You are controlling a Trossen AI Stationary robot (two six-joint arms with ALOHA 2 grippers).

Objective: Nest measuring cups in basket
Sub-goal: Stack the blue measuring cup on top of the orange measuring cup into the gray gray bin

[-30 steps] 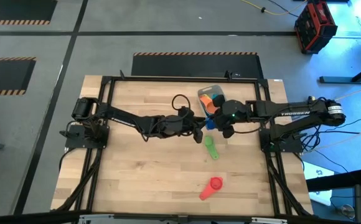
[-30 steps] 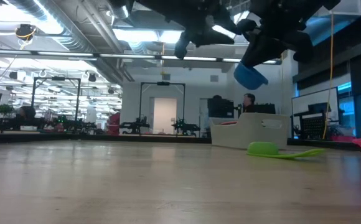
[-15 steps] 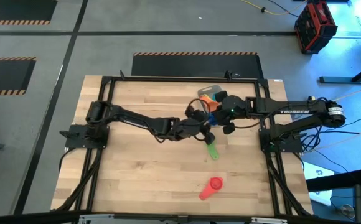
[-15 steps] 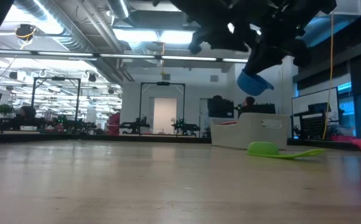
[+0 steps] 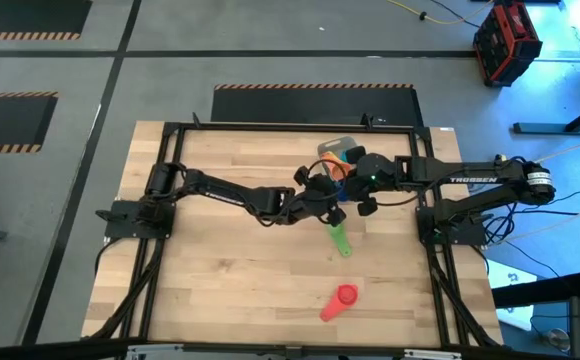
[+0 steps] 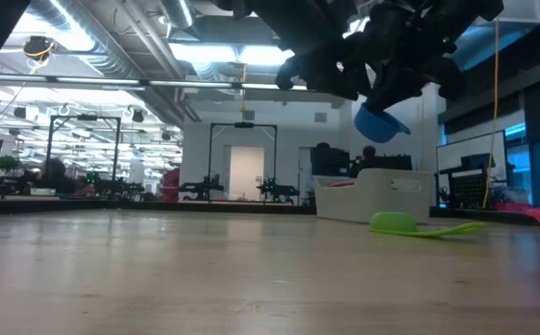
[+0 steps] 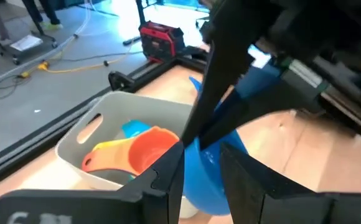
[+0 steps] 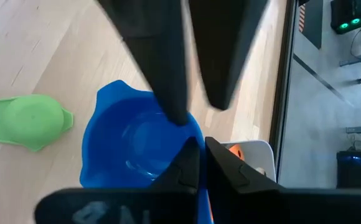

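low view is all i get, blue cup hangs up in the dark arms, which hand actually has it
Observer: The right hand, pinched shut on the dark blue cup at its rim.
Operator: and the left one
Observer: The left hand has come in right beside that cup, fingers straddling it but not closed on it.
Operator: whats in the basket, i only see its side
Observer: The basket holds an orange cup nested with a yellow cup and a light blue cup.
Operator: is the green one upright
Observer: No, the green cup lies mouth down on the table.
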